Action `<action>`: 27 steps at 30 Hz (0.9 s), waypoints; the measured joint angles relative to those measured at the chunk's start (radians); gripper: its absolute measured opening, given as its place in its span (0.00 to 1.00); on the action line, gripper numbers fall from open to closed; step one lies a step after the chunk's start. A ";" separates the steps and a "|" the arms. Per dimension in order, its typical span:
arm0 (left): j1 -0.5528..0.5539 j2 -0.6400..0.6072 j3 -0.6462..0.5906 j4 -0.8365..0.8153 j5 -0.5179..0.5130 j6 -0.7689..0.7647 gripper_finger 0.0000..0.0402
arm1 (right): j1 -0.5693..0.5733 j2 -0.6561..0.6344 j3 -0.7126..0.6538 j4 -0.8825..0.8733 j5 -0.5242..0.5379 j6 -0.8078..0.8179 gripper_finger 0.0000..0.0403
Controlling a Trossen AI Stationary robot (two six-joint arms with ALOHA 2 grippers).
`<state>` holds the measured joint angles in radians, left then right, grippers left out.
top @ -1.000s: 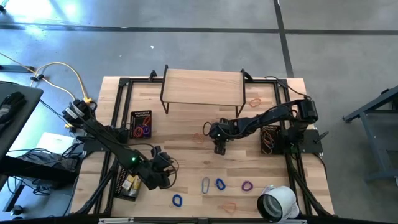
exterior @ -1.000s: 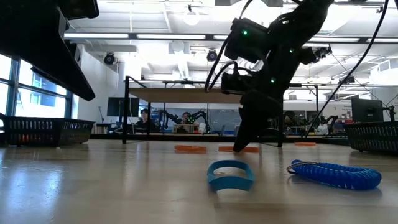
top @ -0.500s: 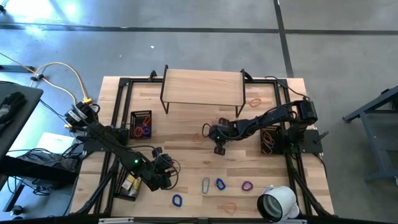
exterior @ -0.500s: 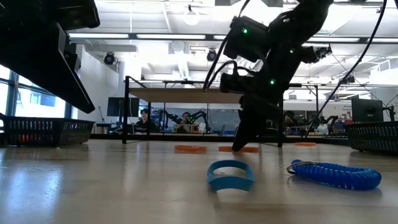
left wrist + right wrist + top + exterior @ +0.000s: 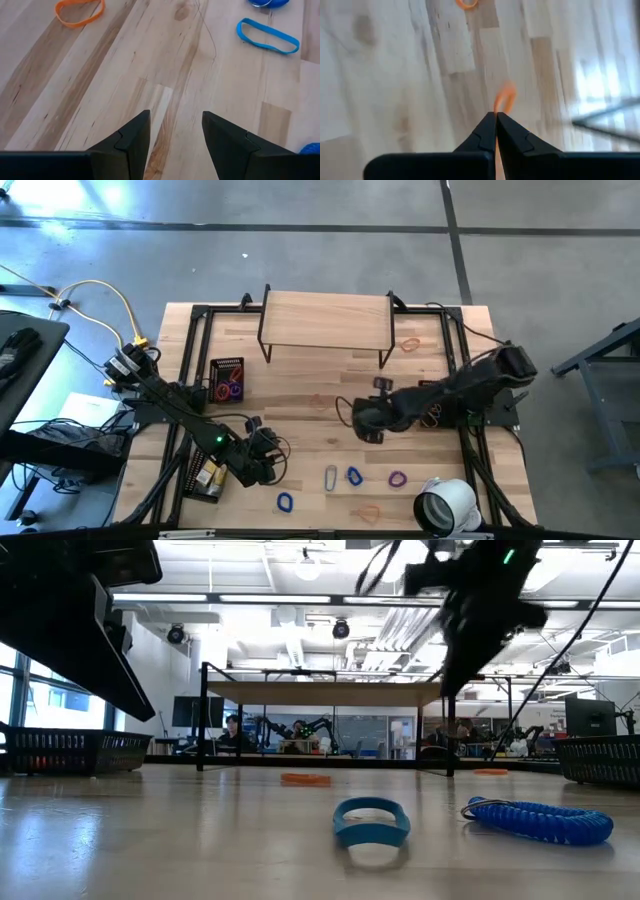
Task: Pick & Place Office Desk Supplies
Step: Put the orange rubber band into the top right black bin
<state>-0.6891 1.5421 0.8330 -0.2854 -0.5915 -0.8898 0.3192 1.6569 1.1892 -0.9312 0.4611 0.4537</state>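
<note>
The right gripper [image 5: 372, 430] sits at the centre of the high view, lifted off the table [image 5: 300, 390]. Its fingers [image 5: 492, 131] are pressed together on a thin orange-red band [image 5: 504, 100], which sticks out past the tips in the right wrist view. In the low view this arm shows in the upper right of the frame, clear of the tabletop.

The left gripper [image 5: 266, 463] hangs at lower left of the high view. Its fingers [image 5: 132, 136] stand apart with bare wood between them, holding nothing. Ahead of them in the left wrist view lie an orange band [image 5: 79, 11] at upper left and a flat blue band [image 5: 268, 36] at upper right.

Along the bottom of the high view rest a blue loop [image 5: 285, 502], a flat blue band [image 5: 330, 477], a coiled blue loop [image 5: 354, 475], a purple loop [image 5: 397, 478] and a faint orange band [image 5: 369, 512]. A white tape roll [image 5: 445, 505] stands at lower right.

One black mesh basket [image 5: 228, 379] at left centre holds red and purple loops. Another basket [image 5: 205, 477] at lower left holds yellow-and-white packets, and a third [image 5: 434, 402] at right centre holds orange bands. A small wooden shelf [image 5: 325, 320] stands at top centre, with another orange band [image 5: 410, 344] lying just right of it.
</note>
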 joint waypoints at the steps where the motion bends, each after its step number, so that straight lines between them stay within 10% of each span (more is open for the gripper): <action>1: 0.000 0.000 0.000 0.002 0.000 0.000 0.43 | 0.026 -0.013 0.008 -0.057 0.016 0.061 0.01; 12: 0.000 0.000 0.000 0.004 0.000 0.000 0.43 | 0.186 -0.099 0.014 -0.606 -0.150 0.720 0.01; 27: -0.024 0.000 0.000 0.004 0.000 0.062 0.43 | 0.210 -0.502 -0.407 -0.353 -0.157 0.904 0.01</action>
<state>-0.7127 1.5417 0.8330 -0.2818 -0.5915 -0.8283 0.5297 1.1551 0.7818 -1.2842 0.3043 1.3572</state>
